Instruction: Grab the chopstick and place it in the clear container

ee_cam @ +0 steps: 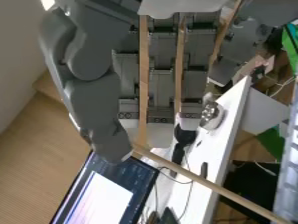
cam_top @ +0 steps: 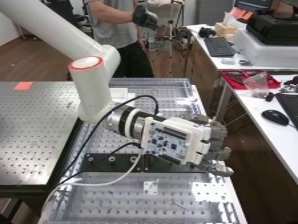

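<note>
In the high view the hand (cam_top: 209, 145) is over the right edge of the perforated metal bench, with its fingers towards the side desk. The wrist view shows the hand (ee_cam: 156, 75) with its thumb tip against the near end of a thin wooden chopstick (ee_cam: 206, 183). That end lies between the thumb and the fingertips, pinched there, and its very tip is hidden by them. From there the chopstick slants away, its far part free of the fingers.
A white side desk (cam_top: 233, 100) with a red tray (cam_top: 251, 80), a black mouse (cam_top: 275, 116) and keyboards stands right of the bench. Cables loop beside the arm over the bench (cam_top: 113, 195). A monitor (ee_cam: 100, 195) is below the hand in the wrist view.
</note>
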Controlling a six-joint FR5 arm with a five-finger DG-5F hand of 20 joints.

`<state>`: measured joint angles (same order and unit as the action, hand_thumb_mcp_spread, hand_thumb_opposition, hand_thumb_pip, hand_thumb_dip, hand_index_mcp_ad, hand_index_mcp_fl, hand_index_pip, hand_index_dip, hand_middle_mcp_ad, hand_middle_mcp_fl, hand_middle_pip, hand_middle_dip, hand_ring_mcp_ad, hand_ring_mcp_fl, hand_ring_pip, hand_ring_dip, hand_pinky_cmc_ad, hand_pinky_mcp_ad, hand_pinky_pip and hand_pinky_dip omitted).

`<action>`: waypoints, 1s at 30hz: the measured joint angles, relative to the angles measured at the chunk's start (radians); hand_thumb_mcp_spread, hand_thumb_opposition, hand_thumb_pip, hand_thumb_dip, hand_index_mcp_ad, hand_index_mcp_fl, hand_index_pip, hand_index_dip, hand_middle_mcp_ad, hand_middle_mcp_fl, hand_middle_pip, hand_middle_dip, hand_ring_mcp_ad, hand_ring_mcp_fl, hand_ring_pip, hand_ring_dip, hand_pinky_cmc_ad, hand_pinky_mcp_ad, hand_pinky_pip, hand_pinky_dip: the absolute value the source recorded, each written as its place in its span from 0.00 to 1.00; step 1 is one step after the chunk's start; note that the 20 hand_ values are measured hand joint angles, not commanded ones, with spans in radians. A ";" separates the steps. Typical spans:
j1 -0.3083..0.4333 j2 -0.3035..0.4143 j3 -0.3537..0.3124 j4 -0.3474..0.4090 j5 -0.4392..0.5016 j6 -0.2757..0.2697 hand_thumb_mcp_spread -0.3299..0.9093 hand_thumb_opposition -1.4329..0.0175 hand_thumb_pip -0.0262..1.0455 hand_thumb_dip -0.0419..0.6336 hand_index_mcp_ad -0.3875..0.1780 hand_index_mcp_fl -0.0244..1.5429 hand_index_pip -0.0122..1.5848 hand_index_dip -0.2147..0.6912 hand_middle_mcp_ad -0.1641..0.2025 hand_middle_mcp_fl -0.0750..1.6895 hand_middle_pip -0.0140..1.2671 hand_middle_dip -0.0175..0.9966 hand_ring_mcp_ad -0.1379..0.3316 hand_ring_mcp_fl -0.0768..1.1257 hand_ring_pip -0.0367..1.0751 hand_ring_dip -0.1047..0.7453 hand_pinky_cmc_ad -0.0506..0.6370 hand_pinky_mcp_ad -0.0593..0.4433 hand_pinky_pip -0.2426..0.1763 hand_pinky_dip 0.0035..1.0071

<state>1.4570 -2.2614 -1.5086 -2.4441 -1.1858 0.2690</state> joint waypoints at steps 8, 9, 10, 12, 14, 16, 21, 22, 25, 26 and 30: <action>-0.013 0.022 0.010 -0.008 -0.017 -0.015 0.83 0.36 0.49 0.45 0.53 0.37 0.91 0.19 0.66 0.50 0.68 0.72 0.50 0.63 0.17 0.81 0.75 0.60 0.76 0.19; -0.017 0.029 0.012 -0.013 -0.022 -0.019 0.84 0.36 0.49 0.45 0.50 0.37 0.91 0.20 0.66 0.50 0.68 0.72 0.50 0.63 0.17 0.81 0.75 0.60 0.76 0.19; -0.020 0.035 0.013 -0.019 -0.025 -0.024 0.84 0.36 0.49 0.45 0.49 0.38 0.91 0.19 0.66 0.50 0.68 0.72 0.50 0.63 0.17 0.81 0.76 0.60 0.76 0.19; -0.024 0.041 0.014 -0.025 -0.029 -0.032 0.84 0.36 0.49 0.45 0.48 0.38 0.91 0.19 0.66 0.49 0.68 0.72 0.50 0.63 0.17 0.81 0.75 0.60 0.76 0.19; -0.029 0.048 0.014 -0.032 -0.034 -0.032 0.84 0.36 0.49 0.45 0.48 0.38 0.91 0.19 0.66 0.51 0.68 0.72 0.50 0.64 0.17 0.81 0.76 0.60 0.76 0.19; -0.035 0.058 0.013 -0.037 -0.037 -0.030 0.84 0.36 0.49 0.45 0.48 0.38 0.91 0.19 0.66 0.51 0.68 0.72 0.50 0.64 0.18 0.81 0.75 0.60 0.76 0.19; -0.044 0.080 0.003 -0.040 -0.040 -0.039 0.84 0.36 0.49 0.45 0.48 0.38 0.91 0.19 0.66 0.51 0.68 0.72 0.50 0.64 0.18 0.81 0.76 0.60 0.76 0.19; -0.046 0.090 -0.001 -0.042 -0.041 -0.043 0.84 0.36 0.49 0.45 0.48 0.38 0.91 0.19 0.66 0.51 0.67 0.72 0.50 0.64 0.18 0.81 0.75 0.60 0.76 0.19; -0.049 0.109 -0.009 -0.048 -0.046 -0.056 0.84 0.36 0.49 0.45 0.48 0.38 0.91 0.19 0.66 0.51 0.67 0.72 0.50 0.64 0.18 0.81 0.75 0.60 0.76 0.19; -0.050 0.113 -0.010 -0.050 -0.047 -0.059 0.84 0.36 0.49 0.45 0.48 0.38 0.91 0.19 0.66 0.51 0.67 0.72 0.50 0.64 0.18 0.81 0.76 0.60 0.76 0.19; -0.052 0.141 -0.021 -0.064 -0.053 -0.075 0.84 0.36 0.49 0.45 0.48 0.38 0.91 0.20 0.66 0.51 0.67 0.72 0.50 0.64 0.18 0.81 0.76 0.60 0.76 0.19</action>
<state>1.4049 -2.1203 -1.5291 -2.5082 -1.2392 0.1936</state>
